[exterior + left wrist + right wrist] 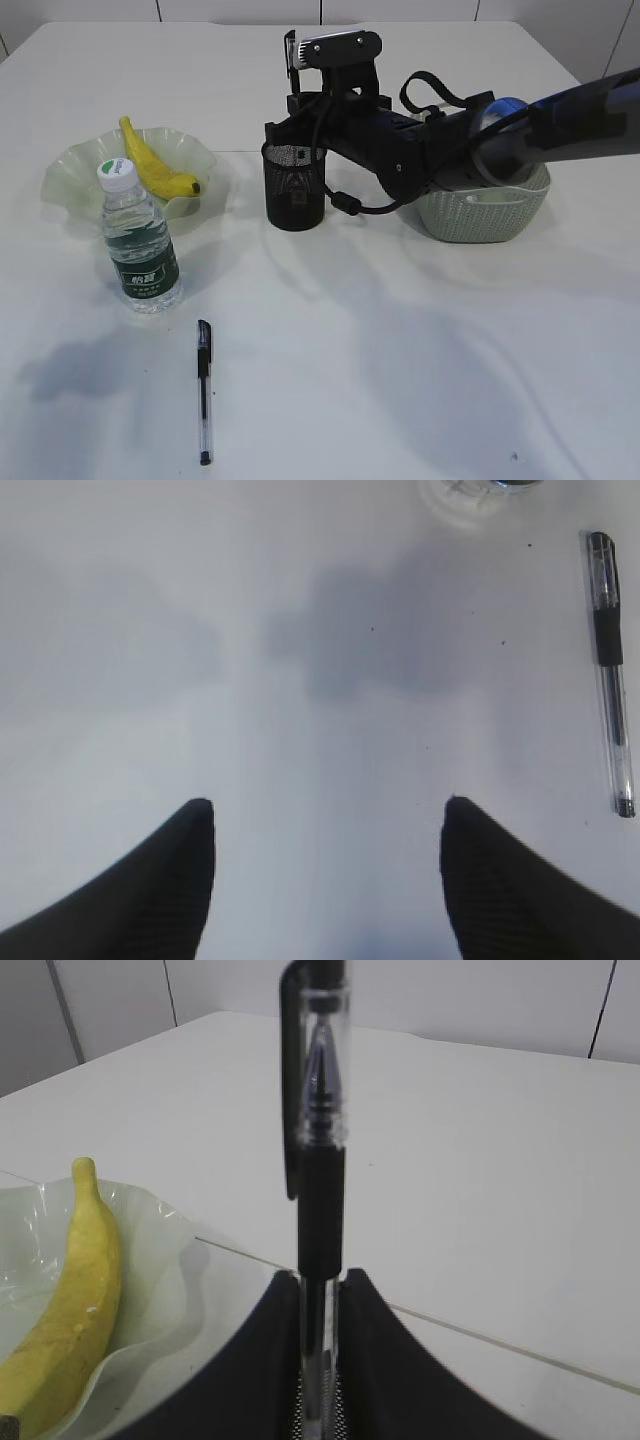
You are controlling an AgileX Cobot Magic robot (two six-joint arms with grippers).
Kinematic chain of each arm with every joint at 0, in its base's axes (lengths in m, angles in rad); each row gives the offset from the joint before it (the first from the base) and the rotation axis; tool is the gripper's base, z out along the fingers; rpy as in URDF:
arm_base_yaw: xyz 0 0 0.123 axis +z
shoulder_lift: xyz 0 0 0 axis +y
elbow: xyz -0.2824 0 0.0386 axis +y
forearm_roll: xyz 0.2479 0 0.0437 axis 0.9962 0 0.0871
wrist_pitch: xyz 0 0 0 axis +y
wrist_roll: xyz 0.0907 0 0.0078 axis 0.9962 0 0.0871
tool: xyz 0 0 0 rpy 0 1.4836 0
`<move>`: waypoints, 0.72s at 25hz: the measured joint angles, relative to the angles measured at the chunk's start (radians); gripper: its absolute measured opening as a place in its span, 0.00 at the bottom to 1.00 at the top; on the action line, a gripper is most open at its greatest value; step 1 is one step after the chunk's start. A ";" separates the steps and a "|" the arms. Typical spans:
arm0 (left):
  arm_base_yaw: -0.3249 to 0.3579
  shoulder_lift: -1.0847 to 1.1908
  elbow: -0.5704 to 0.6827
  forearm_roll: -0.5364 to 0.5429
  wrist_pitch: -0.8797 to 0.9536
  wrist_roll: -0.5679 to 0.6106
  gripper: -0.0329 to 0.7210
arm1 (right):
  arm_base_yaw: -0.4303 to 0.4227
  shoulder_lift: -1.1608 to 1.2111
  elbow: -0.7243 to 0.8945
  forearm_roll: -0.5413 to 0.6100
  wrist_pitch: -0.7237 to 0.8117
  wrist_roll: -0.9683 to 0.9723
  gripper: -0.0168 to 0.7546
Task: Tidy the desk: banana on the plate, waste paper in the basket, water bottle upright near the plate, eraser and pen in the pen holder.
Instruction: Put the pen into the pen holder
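Right gripper [320, 1290] is closed on a pen [318, 1160], held upright with its capped end up, long axis vertical. In the exterior view this gripper [300, 110] sits directly above the pen holder [294, 187], so the pen's lower end points down toward the holder's mouth; mesh shows just under the fingers in the right wrist view. How far the tip is inside the holder can't be told, the arm blocks it.

A second pen [203, 390] lies flat on the table, in front of the pen holder and to its left, long axis running roughly toward and away from the camera. Left gripper [325, 825] hovers with fingers wide apart, holding nothing; the second pen [610, 670] lies off to the side of its fingers, apart from them. Left arm looks nearer to it.

Banana [155, 165] is on the plate [70, 175], left of the pen holder. Water bottle [138, 240] stands upright just in front of the plate. Basket [480, 215] sits right of the holder, partly hidden by the arm; contents not visible. Eraser not visible.
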 joint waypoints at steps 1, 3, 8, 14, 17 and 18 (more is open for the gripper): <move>0.000 0.000 0.000 0.000 0.000 0.000 0.70 | 0.000 0.000 0.000 0.000 0.000 0.000 0.17; 0.000 0.000 0.000 0.000 0.000 0.000 0.70 | 0.000 0.000 0.000 0.000 0.000 0.000 0.19; 0.000 0.000 0.000 0.000 0.000 0.000 0.70 | 0.000 0.000 0.000 0.000 0.000 0.000 0.22; 0.000 0.000 0.000 0.000 0.000 0.000 0.70 | 0.000 0.000 0.000 -0.001 0.000 0.000 0.22; 0.000 0.000 0.000 0.000 0.000 0.000 0.70 | 0.000 0.000 0.000 -0.001 0.000 0.000 0.23; 0.000 0.000 0.000 0.000 0.000 0.000 0.70 | 0.000 0.000 0.000 -0.001 0.000 0.000 0.23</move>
